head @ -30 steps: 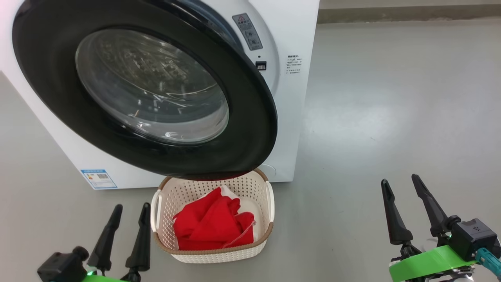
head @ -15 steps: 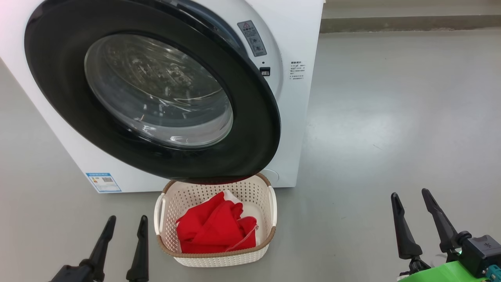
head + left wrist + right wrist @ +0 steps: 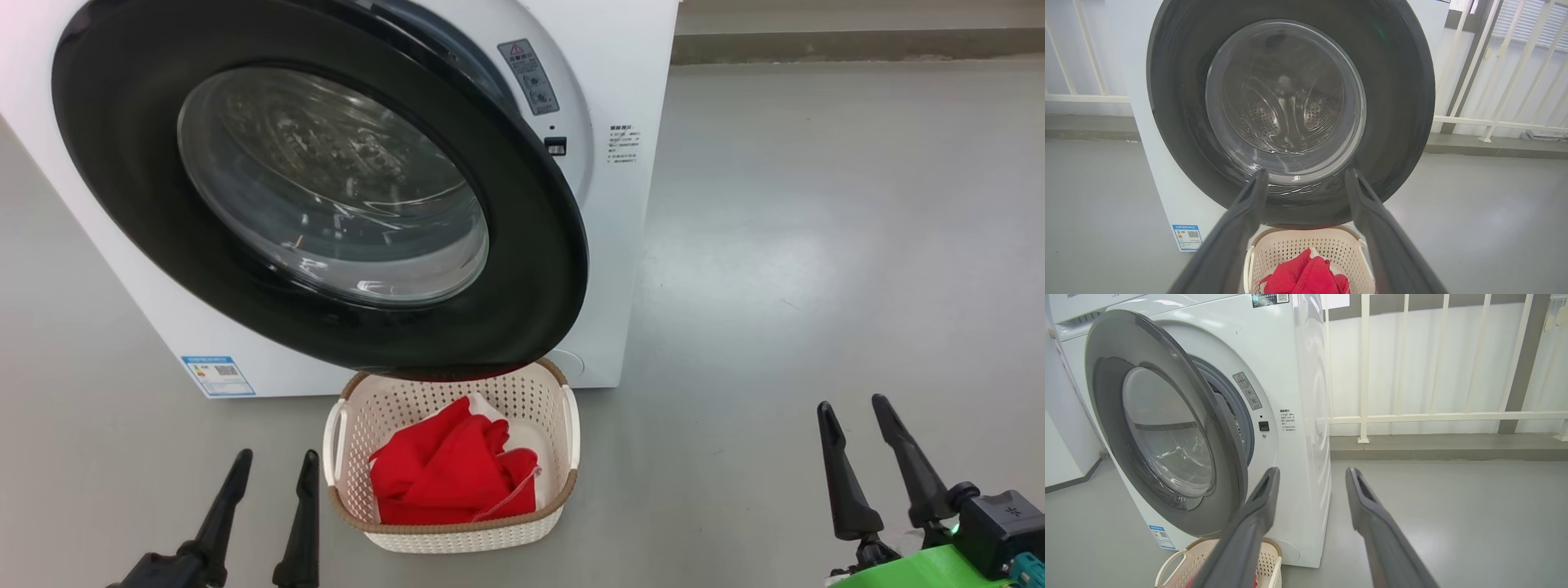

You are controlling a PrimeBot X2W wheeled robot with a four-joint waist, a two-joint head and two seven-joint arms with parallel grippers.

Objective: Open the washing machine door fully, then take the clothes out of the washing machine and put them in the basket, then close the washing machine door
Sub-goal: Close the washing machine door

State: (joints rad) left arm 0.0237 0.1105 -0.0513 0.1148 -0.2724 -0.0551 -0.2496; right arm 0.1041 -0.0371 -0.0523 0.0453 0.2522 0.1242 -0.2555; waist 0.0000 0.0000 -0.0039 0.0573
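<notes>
The red clothes (image 3: 445, 478) lay in the basket (image 3: 457, 535), which stood on the floor (image 3: 816, 245) just in front of the washing machine (image 3: 629, 245), partly under the lower edge of the door (image 3: 122, 163). The door hung half open. Its hinge was on the robot's left side and its free edge toward the right, with a gap between it and the front of the machine. So I judge that closing the door was the step left.

The left gripper (image 3: 277, 454) was low, just beside the basket, its jaws apart and empty, and it pointed straight at the outer face of the door. The right gripper (image 3: 851, 403), jaws also apart and empty, was well apart to the right, pointing past the free edge. The left arm seemed nearer, but a push would likely work best close to the free edge.
</notes>
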